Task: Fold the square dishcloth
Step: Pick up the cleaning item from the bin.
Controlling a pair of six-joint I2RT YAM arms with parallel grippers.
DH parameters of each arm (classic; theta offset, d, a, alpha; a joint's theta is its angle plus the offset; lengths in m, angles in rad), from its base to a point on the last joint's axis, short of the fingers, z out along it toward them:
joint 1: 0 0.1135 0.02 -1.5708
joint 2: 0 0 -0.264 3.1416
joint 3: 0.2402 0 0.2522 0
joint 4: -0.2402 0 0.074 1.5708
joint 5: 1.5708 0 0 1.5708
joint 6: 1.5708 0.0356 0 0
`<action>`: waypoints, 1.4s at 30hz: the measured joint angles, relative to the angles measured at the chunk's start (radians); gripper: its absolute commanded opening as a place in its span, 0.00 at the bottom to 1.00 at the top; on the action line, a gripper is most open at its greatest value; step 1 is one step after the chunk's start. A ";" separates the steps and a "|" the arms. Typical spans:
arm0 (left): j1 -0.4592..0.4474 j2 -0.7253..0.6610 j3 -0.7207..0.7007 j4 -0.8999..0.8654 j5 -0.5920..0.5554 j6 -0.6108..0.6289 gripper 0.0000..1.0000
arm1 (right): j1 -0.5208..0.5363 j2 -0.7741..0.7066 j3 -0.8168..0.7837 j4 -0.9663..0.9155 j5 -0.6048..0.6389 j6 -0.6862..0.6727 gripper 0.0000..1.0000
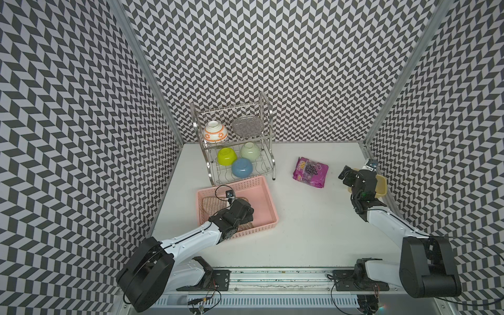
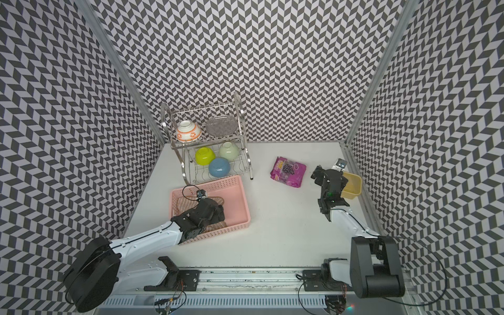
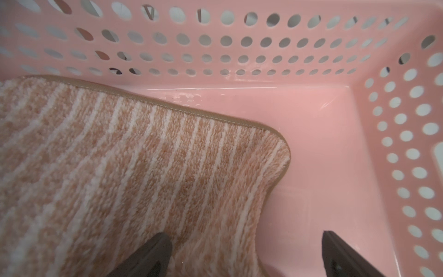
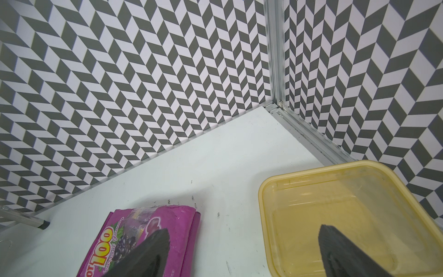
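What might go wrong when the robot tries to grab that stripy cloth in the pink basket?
1. The open left claw straddles the dishcloth edge, one finger over bare plastic, so it may pinch only the trim and slip.
2. The pink basket walls crowd the cloth; pulling it might drag the basket into the dish rack just behind it.

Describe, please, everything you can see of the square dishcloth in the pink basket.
The square dishcloth is soft tan terry with thin pale stripes and darker stitched edging round a rounded corner. It lies spread, slightly rippled, on the floor of the pink basket, partly hidden under the left arm in both top views. The left gripper hangs over its corner, jaws open: one above cloth, one above bare floor.
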 measured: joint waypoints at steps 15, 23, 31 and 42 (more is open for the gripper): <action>0.000 0.119 0.064 -0.034 -0.030 0.030 0.00 | 0.000 -0.041 -0.006 -0.005 0.042 0.011 1.00; 0.002 0.111 0.187 -0.040 -0.086 0.086 0.00 | 0.000 -0.041 -0.006 -0.014 0.045 0.012 1.00; 0.003 0.024 0.214 -0.041 -0.107 0.164 0.00 | 0.000 -0.040 -0.005 -0.021 0.064 0.029 1.00; 0.003 -0.089 0.302 0.002 -0.120 0.294 0.00 | 0.000 -0.029 -0.005 -0.028 0.076 0.044 1.00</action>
